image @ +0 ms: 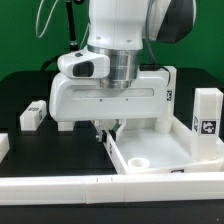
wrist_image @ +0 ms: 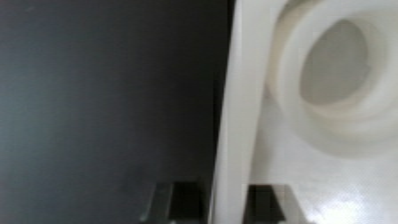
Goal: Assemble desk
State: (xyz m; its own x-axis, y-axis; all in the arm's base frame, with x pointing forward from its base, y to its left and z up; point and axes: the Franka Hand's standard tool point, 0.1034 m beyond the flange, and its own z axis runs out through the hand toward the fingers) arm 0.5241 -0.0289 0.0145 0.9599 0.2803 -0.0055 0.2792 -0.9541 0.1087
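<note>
Open black bench between the small leg and the tabletop, passable. Tabletop rim sits pinched between the fingers, no gap there. Upright leg blocks the exterior view's right. Border bar walls the bench edge.

White glossy arm; grey ribbed wrist collar; black cables; boxy white pincer body
</note>
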